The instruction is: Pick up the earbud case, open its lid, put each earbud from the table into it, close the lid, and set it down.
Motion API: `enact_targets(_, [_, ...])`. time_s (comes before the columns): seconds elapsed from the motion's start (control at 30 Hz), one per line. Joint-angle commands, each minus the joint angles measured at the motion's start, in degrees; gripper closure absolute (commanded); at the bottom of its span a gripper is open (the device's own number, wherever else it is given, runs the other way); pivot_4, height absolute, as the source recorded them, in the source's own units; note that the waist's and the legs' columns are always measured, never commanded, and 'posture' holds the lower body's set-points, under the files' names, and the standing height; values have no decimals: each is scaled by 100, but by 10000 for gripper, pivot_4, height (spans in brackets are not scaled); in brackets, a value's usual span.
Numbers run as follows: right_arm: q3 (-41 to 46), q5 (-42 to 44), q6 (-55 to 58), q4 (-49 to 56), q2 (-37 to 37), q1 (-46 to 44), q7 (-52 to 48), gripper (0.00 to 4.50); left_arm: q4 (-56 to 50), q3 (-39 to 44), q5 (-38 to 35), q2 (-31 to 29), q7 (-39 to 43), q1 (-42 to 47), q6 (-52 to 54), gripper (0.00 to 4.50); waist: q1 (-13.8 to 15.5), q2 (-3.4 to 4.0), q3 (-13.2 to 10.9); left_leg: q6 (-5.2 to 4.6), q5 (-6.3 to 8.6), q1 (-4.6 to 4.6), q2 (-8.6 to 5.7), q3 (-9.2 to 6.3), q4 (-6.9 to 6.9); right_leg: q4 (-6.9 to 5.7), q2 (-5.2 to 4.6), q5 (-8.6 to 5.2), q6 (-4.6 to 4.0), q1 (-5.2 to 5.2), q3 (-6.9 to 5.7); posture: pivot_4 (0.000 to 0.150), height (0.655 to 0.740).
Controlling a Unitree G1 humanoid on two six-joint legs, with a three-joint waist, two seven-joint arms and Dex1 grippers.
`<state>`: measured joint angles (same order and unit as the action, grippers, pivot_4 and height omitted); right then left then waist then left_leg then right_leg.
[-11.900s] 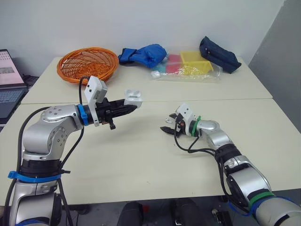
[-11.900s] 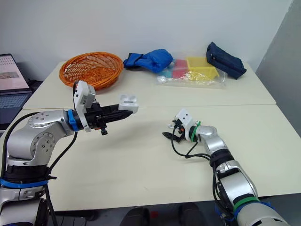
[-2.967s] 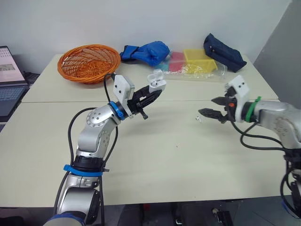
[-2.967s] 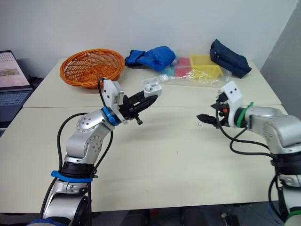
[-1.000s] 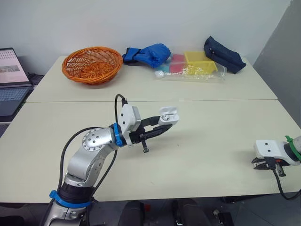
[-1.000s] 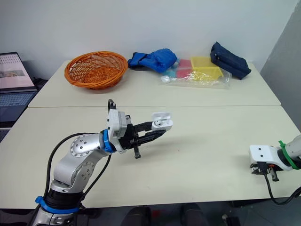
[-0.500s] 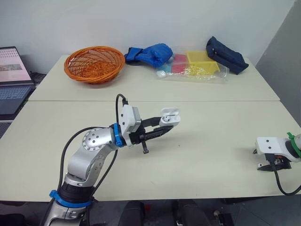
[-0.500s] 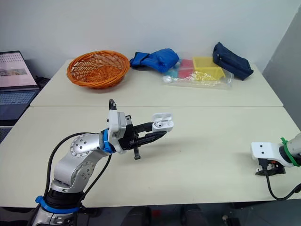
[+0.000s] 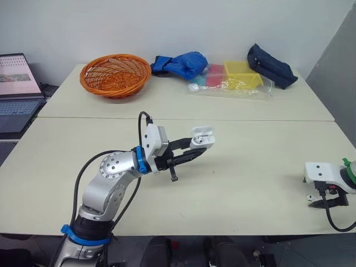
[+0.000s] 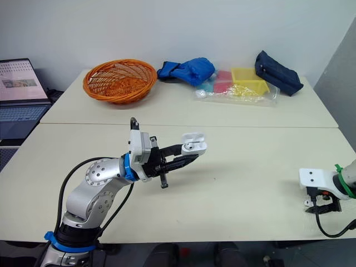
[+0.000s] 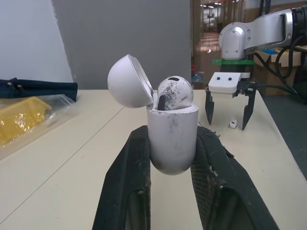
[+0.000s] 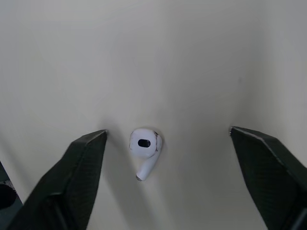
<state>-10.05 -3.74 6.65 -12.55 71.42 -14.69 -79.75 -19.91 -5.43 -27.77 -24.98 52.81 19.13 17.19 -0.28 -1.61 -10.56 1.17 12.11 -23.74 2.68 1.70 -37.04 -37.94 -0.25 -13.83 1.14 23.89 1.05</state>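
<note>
My left gripper [image 9: 197, 147] is shut on the white earbud case [image 9: 201, 136], holding it upright above the middle of the table. Its lid [image 11: 129, 81] is tipped open, and one earbud [image 11: 175, 91] sits inside. Near the table's front right edge my right gripper [image 12: 168, 132] points down and stands open. Its two fingers straddle a white earbud [image 12: 145, 146] that lies on the table top without touching either finger. The left wrist view also catches the right gripper [image 11: 225, 120] over that earbud [image 11: 232, 124].
Along the far edge stand an orange basket [image 9: 115, 74], a blue cloth [image 9: 178, 63], a clear bag with yellow and pink boxes [image 9: 233, 78] and a navy pouch [image 9: 271, 65]. A laptop [image 9: 19, 78] sits off the table's left. A seam [image 9: 250, 120] crosses the table.
The right gripper is now a little higher above the table, over the earbud. The left arm keeps the case where it was. The camera has shifted slightly.
</note>
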Motion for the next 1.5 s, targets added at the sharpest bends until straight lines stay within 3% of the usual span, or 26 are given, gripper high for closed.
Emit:
enact_targets(0.03, [-20, -53, 113, 65, -22, 54, -68, 17058, -267, 27, -59, -28, -50, 10, -27, 37484, 1, 0, 0, 0, 0, 0, 0, -1, 0, 0, 0, 0, 0, 0, -1, 1500, 7400])
enact_targets(0.1, [-21, -63, 24, 93, 9, 103, -77, 23832, -271, 30, -56, -37, -68, 3, -22, 37484, 2, 0, 0, 0, 0, 0, 0, -1, 1, 1, 0, 0, 0, 0, -1, 1500, 7400])
enact_targets(0.53, [37, -141, -56, 81, 22, 274, -23, 23832, -230, 9, -56, -67, -91, 13, -38, 37484, 15, 0, 0, 0, 0, 13, 1, -3, 0, 1, 1, 0, -1, -16, -4, 1500, 7400])
enact_targets(0.63, [43, -184, -68, 35, 27, 303, 2, 29920, -253, 9, -72, -71, -83, -12, -30, 37484, 15, -1, 0, 0, 0, 13, 1, -3, 0, 3, 1, 0, -1, -18, -4, 1500, 7400])
enact_targets(0.73, [83, -127, 37, 154, 17, 381, -29, 40110, -258, 16, -75, -73, -87, -13, -29, 37484, 16, -1, 1, 0, 0, 27, 1, -3, 0, 7, 0, -2, -3, -33, -4, 1500, 7400])
enact_targets(0.97, [152, -124, -251, 111, 29, 457, -51, 41224, -258, -8, -66, -63, -98, 2, -22, 37484, 22, -1, 1, 0, 0, 47, 0, -3, 2, 7, -2, -20, -33, -53, -4, 1500, 7400])
enact_targets(1.03, [354, 225, -57, 455, -52, 390, -155, 41224, -199, -4, -52, -61, -86, 56, -48, 37484, 22, -1, 0, 0, 0, 50, 0, -3, 4, 7, -2, -20, -33, -55, -4, 1500, 7400])
enact_targets(1.13, [829, 1518, 1386, 1917, -663, -304, 36, 41224, 7, 6, 5, -40, -35, 192, -156, 37484, -45, -2, -2, 0, 0, 54, 2, -2, 5, 2, 0, -17, -28, -55, -1, 1500, 7400])
enact_targets(1.3, [2169, 3561, 4255, 3591, -2118, -1577, 1983, 41224, 246, 5, 31, 23, 3, 353, -262, 37484, -139, 4, -3, 2, -1, 77, 3, -17, 7, -22, 13, 5, -5, -59, 10, 1500, 7400])
enact_targets(1.5, [3266, 5279, 5619, 4642, -3109, -1963, 3692, 41224, 601, -7, 23, 128, 76, 615, -407, 37484, 14, -1, 0, 3, 1, 50, 3, -11, 10, 15, 3, 0, -7, -59, -2, 1500, 7400])
